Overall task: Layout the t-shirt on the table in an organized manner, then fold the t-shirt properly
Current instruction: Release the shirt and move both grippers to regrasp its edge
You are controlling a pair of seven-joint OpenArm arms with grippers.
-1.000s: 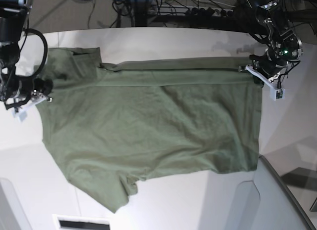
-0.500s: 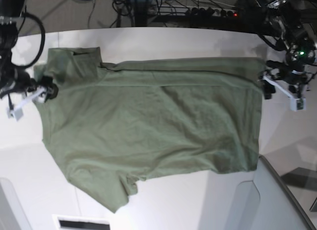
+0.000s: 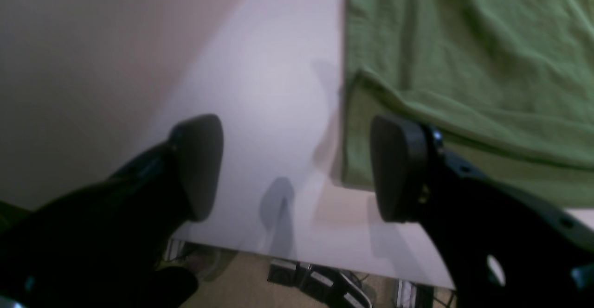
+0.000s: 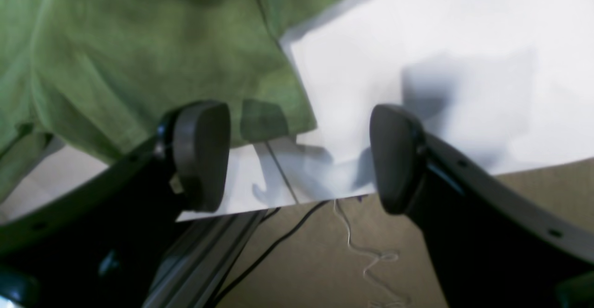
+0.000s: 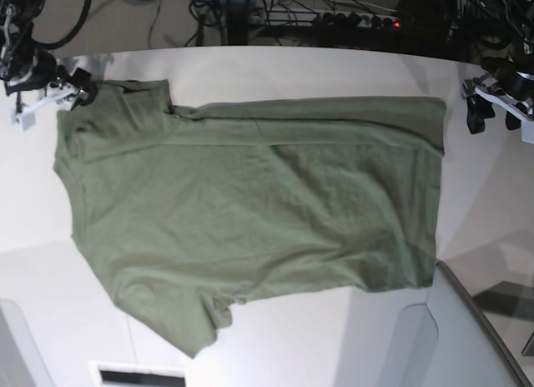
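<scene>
Olive cloth covers most of the table (image 5: 275,66): the t-shirt (image 5: 250,212) lies spread sideways, its far long edge already doubled over into a narrow band that runs nearly the whole length, while the near side spreads unevenly, with a sleeve jutting toward the near edge and faint wrinkles across the middle. One short end sits near the grey angled panel (image 5: 467,337); the other reaches toward the opposite side of the tabletop. The left tool hangs just off one far corner of the cloth, touching nothing; the right one is down at table level at the other. The left gripper (image 3: 297,166) has its jaws spread wide over bare white surface, the folded hem corner just beside one pad; the right gripper (image 4: 297,157) is equally wide, one pad over the sleeve corner and the other over bare table, and neither holds anything. My reading is that one lengthwise fold is laid down and the next grasp is being set up. To do it well, each arm should probably pinch both layers at matching points on the two short ends, lift only enough to clear the surface, and carry the cloth across in step so the crease stays straight. The near sleeve likely wants tucking in first, or the finished bundle will come out lopsided.
</scene>
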